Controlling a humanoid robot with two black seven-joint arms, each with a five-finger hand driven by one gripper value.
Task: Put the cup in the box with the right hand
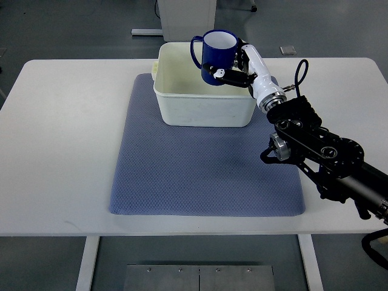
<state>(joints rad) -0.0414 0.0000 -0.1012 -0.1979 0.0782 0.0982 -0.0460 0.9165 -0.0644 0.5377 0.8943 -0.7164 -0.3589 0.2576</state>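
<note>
A dark blue cup [215, 56] with a white inside and a handle on its left is held upright above the cream box [176, 103]. My right hand [233, 68] is shut on the cup from its right side, with a black finger across the cup's lower front. The cup hangs over the box's right half, above its rim. The black right arm [321, 151] comes in from the lower right. The left arm is out of view.
The box stands at the far end of a blue-grey mat [206, 176] on a white table [60, 151]. A white cabinet base [182, 15] stands on the floor behind the table.
</note>
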